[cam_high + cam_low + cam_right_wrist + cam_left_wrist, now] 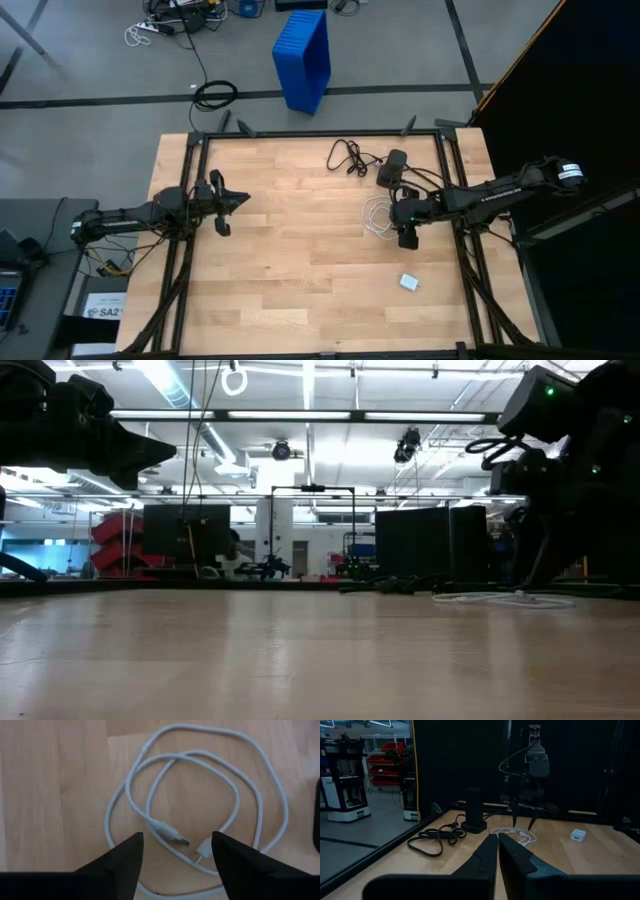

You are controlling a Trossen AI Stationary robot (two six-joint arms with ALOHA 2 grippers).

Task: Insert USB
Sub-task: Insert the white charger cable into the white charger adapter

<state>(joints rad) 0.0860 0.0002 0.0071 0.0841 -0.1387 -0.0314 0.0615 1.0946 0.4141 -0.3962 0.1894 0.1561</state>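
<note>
Hovering open and empty over the USB right of the table's centre, the right end effector should descend centred on the plug; the left end effector waits shut.

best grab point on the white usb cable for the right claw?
Probably the plug with the metal tip, lying flat on the table inside the white cable loop. Come straight down from above. The right claw hangs open over it already, one finger either side. The plug's white body is stiffer than the cord, so it should hold its aim better.
</note>
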